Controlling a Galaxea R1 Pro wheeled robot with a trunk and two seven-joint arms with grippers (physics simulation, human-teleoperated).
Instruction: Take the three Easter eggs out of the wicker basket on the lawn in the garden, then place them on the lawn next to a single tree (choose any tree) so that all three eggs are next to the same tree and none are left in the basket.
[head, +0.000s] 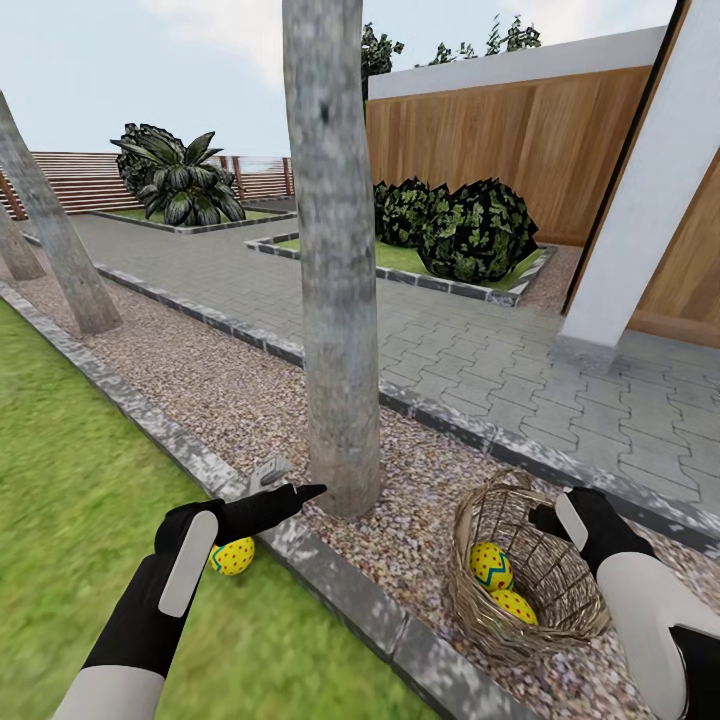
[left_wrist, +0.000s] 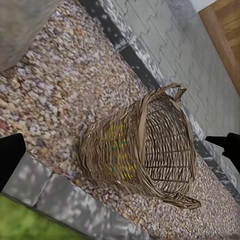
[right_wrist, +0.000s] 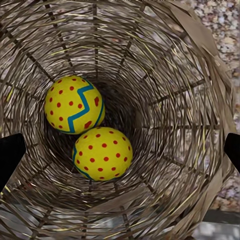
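A wicker basket (head: 522, 580) stands on the pebble strip right of a thick grey tree (head: 335, 300). Two yellow Easter eggs with red dots lie inside it, one with a blue zigzag (right_wrist: 74, 104) and one beside it (right_wrist: 102, 153). My right gripper (head: 555, 520) hangs open over the basket's mouth, its fingertips (right_wrist: 10, 152) apart at the rim, with nothing in them. Another egg (head: 232, 556) lies on the lawn (head: 70, 500) by the kerb, near the tree's foot. Just above that egg, my left gripper (head: 292, 482) is open and empty, facing the basket (left_wrist: 145, 145).
A grey stone kerb (head: 340, 585) separates the lawn from the gravel strip (head: 230, 390). Grey paving (head: 480, 350) lies beyond, with shrubs (head: 470, 230), a wooden fence (head: 520, 140) and a white pillar (head: 650, 200). More grey trunks (head: 60, 250) stand at the left.
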